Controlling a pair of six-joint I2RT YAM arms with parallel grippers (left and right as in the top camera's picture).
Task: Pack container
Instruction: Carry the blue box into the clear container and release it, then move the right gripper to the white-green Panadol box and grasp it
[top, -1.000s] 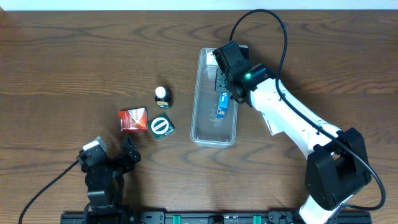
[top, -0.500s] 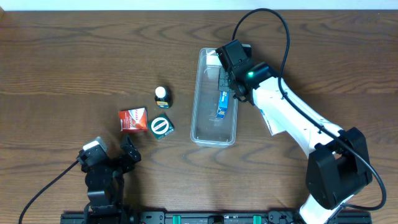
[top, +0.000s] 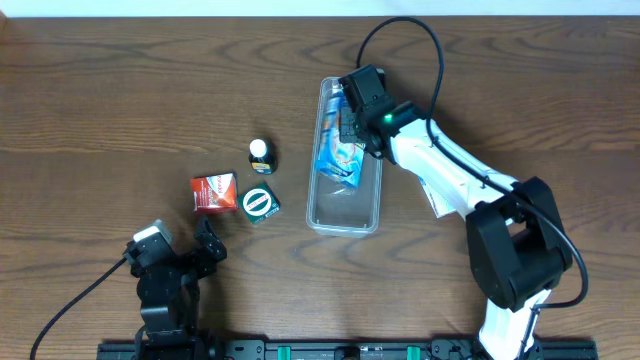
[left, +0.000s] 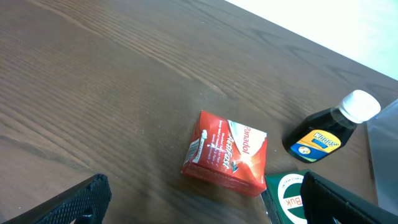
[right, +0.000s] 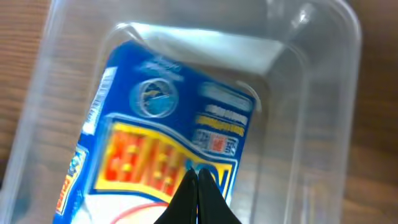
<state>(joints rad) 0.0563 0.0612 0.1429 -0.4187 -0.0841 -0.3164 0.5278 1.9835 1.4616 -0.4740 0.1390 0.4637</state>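
The left gripper hovers over the wood table, fingers spread and empty. Beyond it lie a red box, a green box and a small dark bottle. To their right, mid-table, the container holds a tilted blue packet, near the closed right gripper.

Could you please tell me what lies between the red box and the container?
The green box, close beside the red box; the small dark bottle stands there too, per the overhead view.
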